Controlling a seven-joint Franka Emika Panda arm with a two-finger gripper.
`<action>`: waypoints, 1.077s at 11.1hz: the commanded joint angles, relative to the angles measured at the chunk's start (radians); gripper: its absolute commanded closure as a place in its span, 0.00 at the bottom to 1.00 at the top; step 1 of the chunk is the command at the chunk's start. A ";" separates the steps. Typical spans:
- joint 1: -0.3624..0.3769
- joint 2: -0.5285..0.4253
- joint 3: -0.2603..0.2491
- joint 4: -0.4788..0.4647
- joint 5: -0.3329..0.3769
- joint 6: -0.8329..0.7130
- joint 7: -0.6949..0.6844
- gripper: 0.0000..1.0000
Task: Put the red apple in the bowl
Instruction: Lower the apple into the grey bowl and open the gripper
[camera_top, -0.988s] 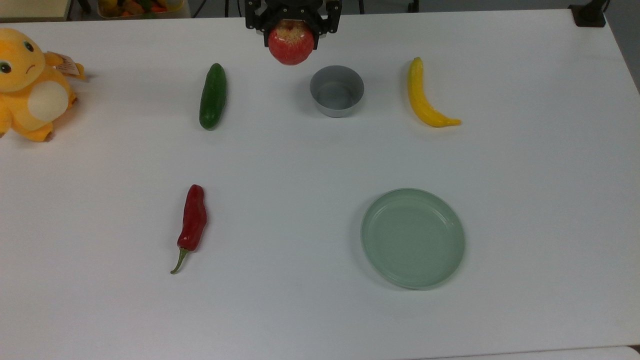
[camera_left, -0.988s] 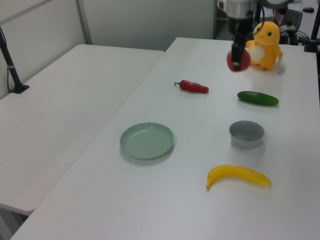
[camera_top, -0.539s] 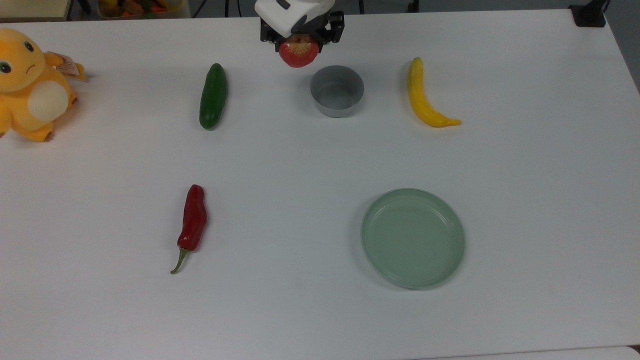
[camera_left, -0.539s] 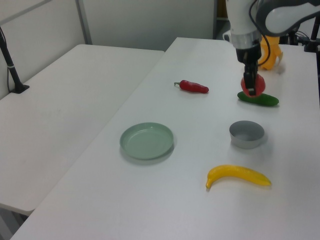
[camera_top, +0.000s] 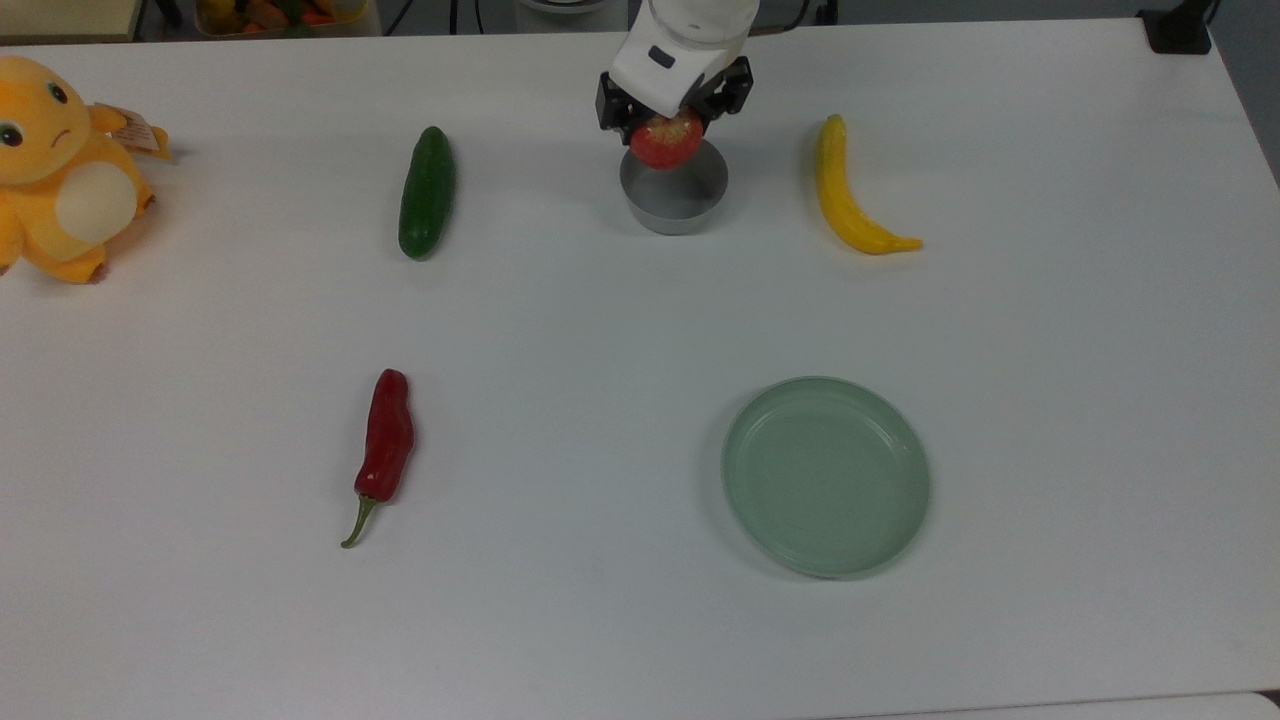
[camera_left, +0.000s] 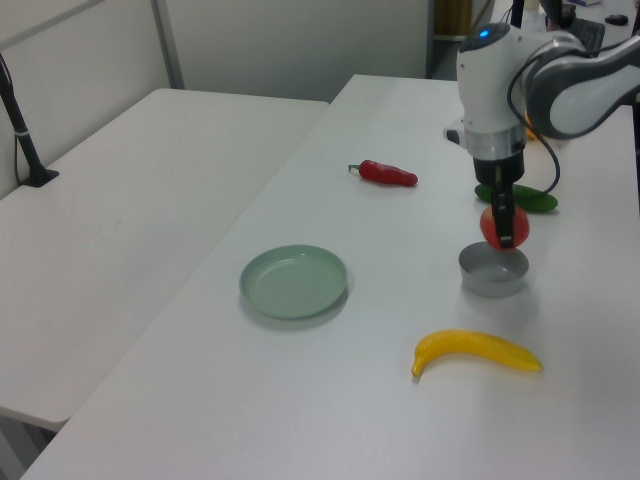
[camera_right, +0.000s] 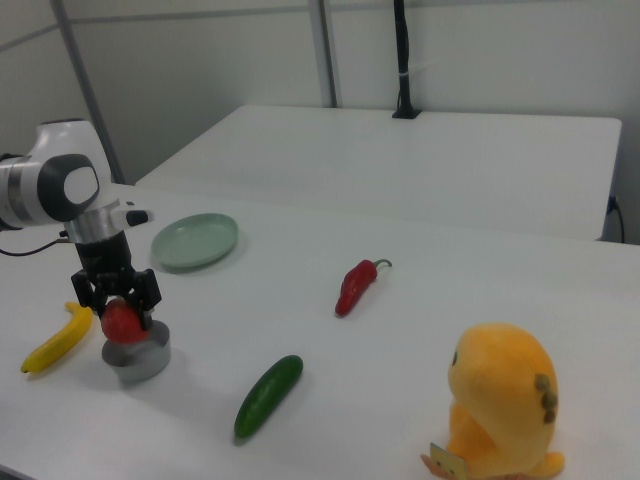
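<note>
Held the red apple (camera_top: 664, 143) clamped between the pincer (camera_top: 667, 128) fingers, just above the far rim of the grey bowl (camera_top: 673, 198) (not yet inside, going by the left view). Hung over the white counter (camera_top: 600, 320), between cucumber (camera_top: 426, 192) and banana (camera_top: 848, 196).

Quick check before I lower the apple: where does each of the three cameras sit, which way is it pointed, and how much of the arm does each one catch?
Top view: high over the table's near edge, looking down; the wrist and claw enter from the far edge.
Left view: off the banana end, looking along the table toward the plush toy; forearm and wrist show.
Right view: raised behind the plush toy, looking back toward the banana; forearm and wrist show.
Shared: all three see the red apple held over the bowl.
</note>
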 joint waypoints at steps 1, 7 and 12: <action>0.001 -0.010 0.037 -0.107 0.013 0.187 0.048 0.68; -0.005 0.005 0.039 -0.116 0.001 0.270 0.063 0.58; -0.019 0.000 0.040 -0.110 0.001 0.247 0.065 0.00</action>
